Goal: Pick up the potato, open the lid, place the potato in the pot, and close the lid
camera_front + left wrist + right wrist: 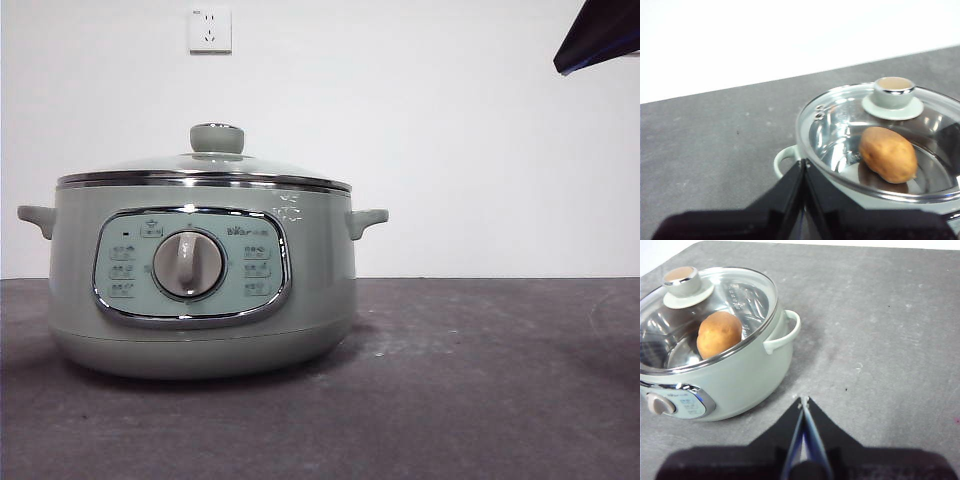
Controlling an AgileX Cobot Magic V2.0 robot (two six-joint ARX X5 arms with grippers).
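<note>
The potato [888,154] is seen inside the pot [200,290] on the desk [480,380], sealed under the glass lid [205,165]; both empty claws, left claw [803,165] and right claw [803,402], are held clenched and clear, the task apparently complete.

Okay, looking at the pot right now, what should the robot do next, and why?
Probably nothing more than keeping both arms back. The potato already lies inside the pot, the lid sits closed on its rim, and the left gripper and right gripper are both shut, holding nothing, clear of the pot.
</note>
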